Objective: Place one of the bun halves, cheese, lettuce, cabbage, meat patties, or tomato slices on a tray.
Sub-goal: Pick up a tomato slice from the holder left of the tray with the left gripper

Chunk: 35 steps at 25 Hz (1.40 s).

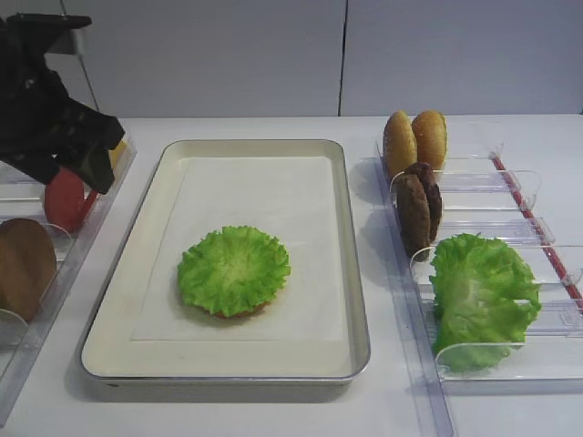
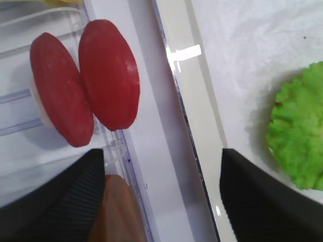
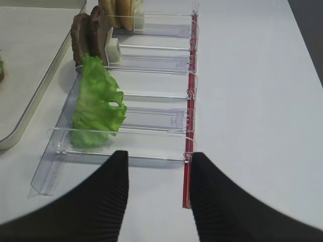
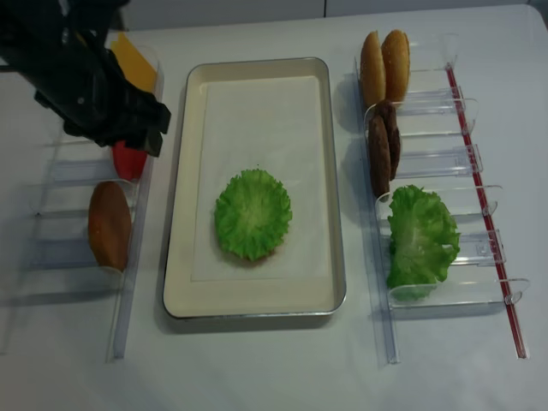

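The tray (image 1: 358, 300) holds a round lettuce leaf (image 1: 234, 270) on top of something brown. My left gripper (image 2: 160, 161) hangs open and empty above the left holder, just short of two upright tomato slices (image 2: 108, 73), with a bun half (image 2: 113, 212) under its left finger. Cheese (image 4: 137, 68) stands behind it. On the right stand two bun halves (image 1: 414, 141), meat patties (image 1: 419, 205) and loose lettuce (image 1: 478, 296). I see no separate cabbage. My right gripper (image 3: 159, 156) is open over bare table, in front of the right holder.
Clear plastic holders (image 4: 432, 295) flank the tray on both sides. A red strip (image 3: 187, 151) runs along the right holder's outer edge. The tray's white paper liner (image 1: 273, 196) is bare behind the lettuce. A wall rises behind the table.
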{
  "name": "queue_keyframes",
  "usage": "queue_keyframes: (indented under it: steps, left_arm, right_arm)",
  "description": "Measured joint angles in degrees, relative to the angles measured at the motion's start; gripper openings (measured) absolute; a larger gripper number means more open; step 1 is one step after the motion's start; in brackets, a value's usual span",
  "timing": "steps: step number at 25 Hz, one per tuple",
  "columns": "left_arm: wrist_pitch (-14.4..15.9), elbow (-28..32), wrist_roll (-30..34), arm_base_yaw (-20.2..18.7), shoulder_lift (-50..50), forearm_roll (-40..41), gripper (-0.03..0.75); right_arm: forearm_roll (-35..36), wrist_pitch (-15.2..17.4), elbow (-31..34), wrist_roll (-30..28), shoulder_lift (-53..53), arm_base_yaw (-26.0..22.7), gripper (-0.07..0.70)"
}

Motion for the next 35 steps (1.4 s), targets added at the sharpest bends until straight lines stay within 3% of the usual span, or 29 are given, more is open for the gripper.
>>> queue_keyframes:
  steps: [7,18,27,30,35]
  left_arm:
    - [-1.66,-3.63,-0.03,-0.02,6.76,0.97,0.454]
    - [-5.49,-4.31,-0.15,-0.12,10.87,3.97,0.424]
    - [-6.54,-4.69,-0.27,-0.12,13.90,4.87,0.410]
    - [-6.76,-4.69,-0.41,-0.12,13.90,5.51,0.344]
    - [-6.39,-4.82,-4.88,-0.12,13.90,8.74,0.141]
  right_arm:
    - [0.00,0.11,0.00,0.00,0.00,0.00,0.309]
    - [0.00,0.11,0.00,0.00,0.00,0.00,0.309]
    - [0.00,0.11,0.00,0.00,0.00,0.00,0.309]
    - [0.00,0.11,0.00,0.00,0.00,0.00,0.309]
    - [0.00,0.11,0.00,0.00,0.00,0.00,0.309]
